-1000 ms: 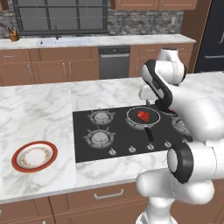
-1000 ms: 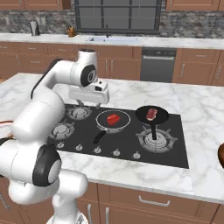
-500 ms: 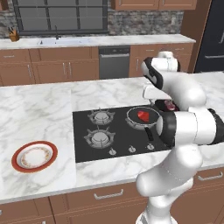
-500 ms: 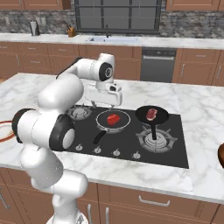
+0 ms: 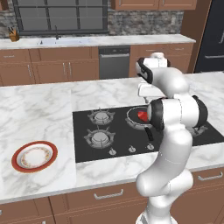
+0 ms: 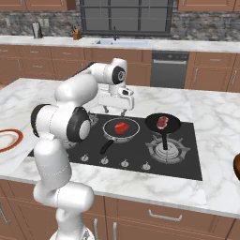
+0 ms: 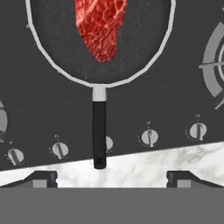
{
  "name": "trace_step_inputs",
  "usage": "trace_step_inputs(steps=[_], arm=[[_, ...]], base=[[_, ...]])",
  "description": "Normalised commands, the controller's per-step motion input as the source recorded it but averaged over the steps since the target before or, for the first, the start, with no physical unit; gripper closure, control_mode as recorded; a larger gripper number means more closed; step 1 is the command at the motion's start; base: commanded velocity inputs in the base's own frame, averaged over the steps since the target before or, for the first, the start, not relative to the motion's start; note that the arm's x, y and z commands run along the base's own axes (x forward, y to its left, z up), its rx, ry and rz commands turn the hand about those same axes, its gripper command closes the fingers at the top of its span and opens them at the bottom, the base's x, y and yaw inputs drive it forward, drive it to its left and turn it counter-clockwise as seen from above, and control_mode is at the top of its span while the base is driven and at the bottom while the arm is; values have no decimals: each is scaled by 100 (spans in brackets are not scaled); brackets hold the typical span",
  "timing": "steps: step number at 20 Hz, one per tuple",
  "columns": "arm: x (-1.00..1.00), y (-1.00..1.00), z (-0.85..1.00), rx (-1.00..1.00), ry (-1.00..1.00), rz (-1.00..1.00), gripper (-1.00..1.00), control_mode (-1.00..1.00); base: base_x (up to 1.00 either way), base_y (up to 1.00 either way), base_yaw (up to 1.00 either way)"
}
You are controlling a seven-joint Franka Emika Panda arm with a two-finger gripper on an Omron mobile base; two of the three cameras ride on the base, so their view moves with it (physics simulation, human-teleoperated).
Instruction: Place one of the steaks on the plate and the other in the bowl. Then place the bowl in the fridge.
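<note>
The white arm has swung over to the black stove [image 6: 140, 140]. Its gripper [image 6: 114, 110] hangs wide open, holding nothing, above the black frying pan [image 6: 121, 129] with a flat red steak [image 6: 122, 127].

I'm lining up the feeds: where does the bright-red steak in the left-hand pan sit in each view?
Left base view: steak right of centre, in the pan, partly behind the arm.
Right base view: steak at centre, in the left pan.
Hand view: steak at top centre, cut off by the top edge.
Shared landmark: the pan's black handle, pointing toward the stove knobs.
</note>
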Motion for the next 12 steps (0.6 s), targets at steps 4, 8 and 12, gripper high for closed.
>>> trace_step_inputs(steps=[4, 8, 12], arm=[[78, 0, -45, 0, -5, 4, -100, -100], [66, 0, -54, 0, -14, 3, -100, -100], [58, -2, -47, -1, -12, 2, -100, -100]], base=[[0, 0, 0], [0, 0, 0], [0, 0, 0]])
